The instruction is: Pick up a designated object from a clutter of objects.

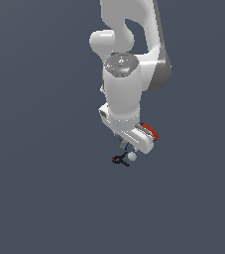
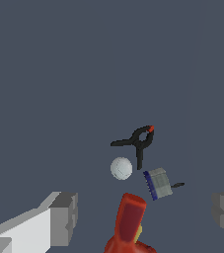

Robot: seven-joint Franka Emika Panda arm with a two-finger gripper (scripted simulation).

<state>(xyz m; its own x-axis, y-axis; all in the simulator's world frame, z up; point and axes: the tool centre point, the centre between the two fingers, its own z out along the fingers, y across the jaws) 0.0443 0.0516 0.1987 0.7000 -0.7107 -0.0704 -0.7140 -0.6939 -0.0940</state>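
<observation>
Black clamp (image 2: pixel 140 140): lies on the bench (image 2: pixel 59 74), beyond the jaws, not between them.
Jaws: spread wide, grasping nothing; gripper (image 2: pixel 145 217) sits over the red drill (image 2: pixel 129 225).
White ball (image 2: pixel 121 168): just beside the clamp's prongs.
Grey-blue piece (image 2: pixel 158 183): near the ball, apart from the clamp.

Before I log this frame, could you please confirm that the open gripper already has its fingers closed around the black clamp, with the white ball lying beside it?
Not quite: the fingers hold nothing. In the wrist view the black clamp lies free on the floor, well ahead of the open gripper. The white ball does lie beside it.
</observation>
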